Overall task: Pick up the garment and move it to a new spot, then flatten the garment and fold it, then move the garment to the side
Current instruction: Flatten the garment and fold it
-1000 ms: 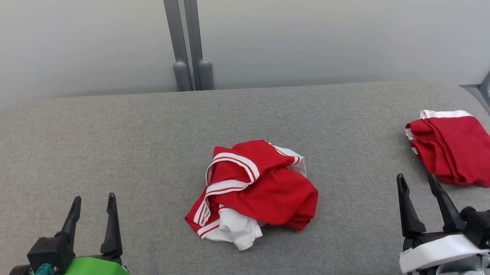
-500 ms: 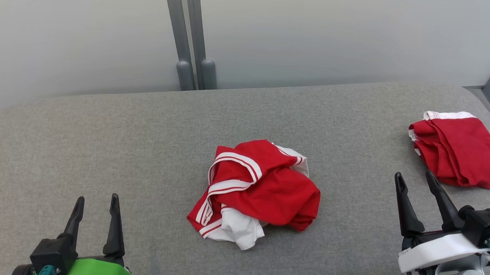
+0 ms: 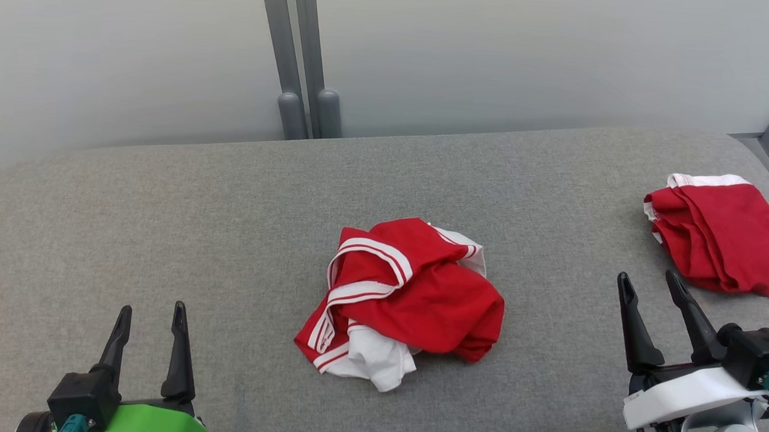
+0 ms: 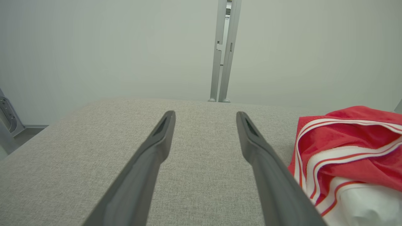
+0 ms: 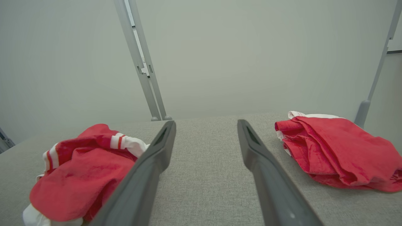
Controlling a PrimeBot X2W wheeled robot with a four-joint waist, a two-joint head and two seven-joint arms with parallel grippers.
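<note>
Head view: crumpled garment lying in the middle of the table, at three o'clock from the left gripper and nine o'clock from the right gripper, about equally near both, bulk stretching roughly eight-to-two o'clock, both pairs of fingers spread wide and empty.

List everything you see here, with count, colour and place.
crumpled garment: one, red and white, table's middle
second garment: one, red, white edge, table's right side
table: one, grey fabric, under both garments
upright rails: two, grey, behind table's far edge
wall: one, pale, behind the table
left gripper: one, dark fingers, open, lower left
right gripper: one, dark fingers, open, lower right
</note>
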